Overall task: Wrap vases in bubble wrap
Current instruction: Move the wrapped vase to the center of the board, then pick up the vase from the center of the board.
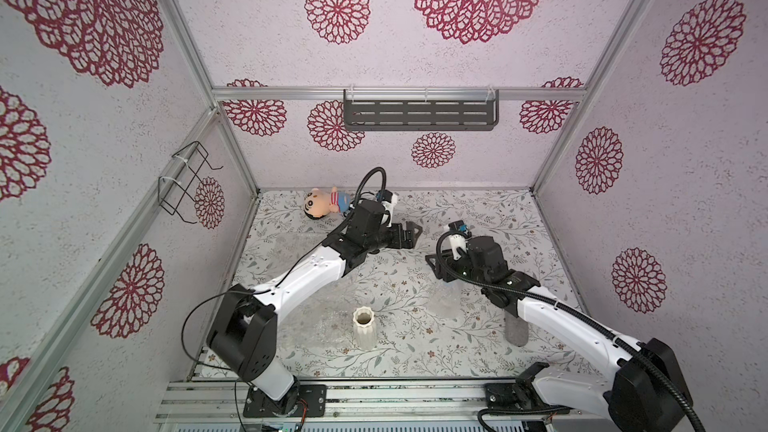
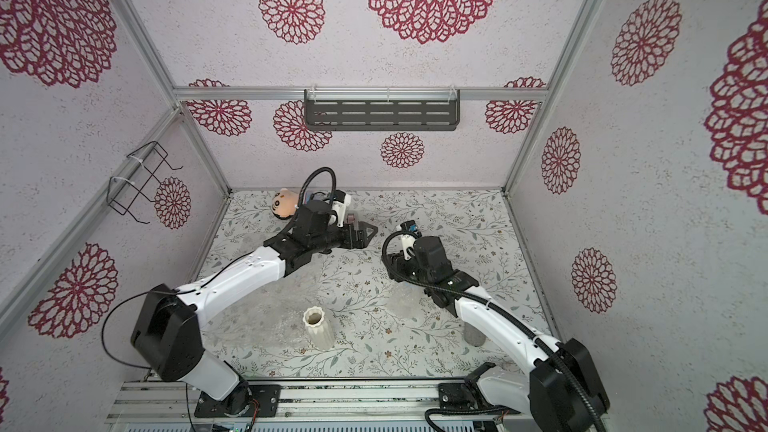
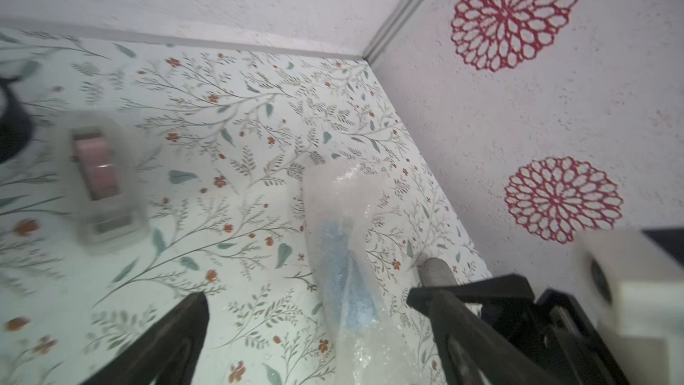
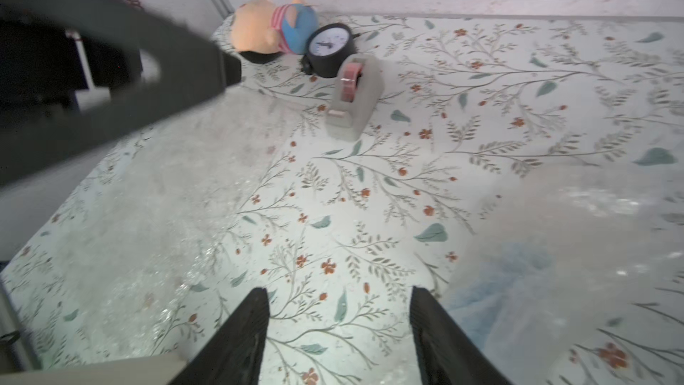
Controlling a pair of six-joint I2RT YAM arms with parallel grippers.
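Since both grippers are empty, nothing is being carried.
Left gripper (image 3: 306, 294): jaws spread wide.
Right gripper (image 4: 338, 290): jaws parted.
Item 1: blue vase (image 3: 346, 275), rolled in bubble wrap (image 3: 340, 194). It rests on the surface (image 4: 481, 124) just beside the right gripper and ahead of the left, touched by neither. The wrap probably needs taping.
Item 2: cream vase (image 1: 365, 327), upright and bare at the second sheet's (image 4: 140, 224) edge, well behind both grippers, apparently staged for rolling.
Tape dispenser (image 4: 355, 101): ahead of the right gripper.
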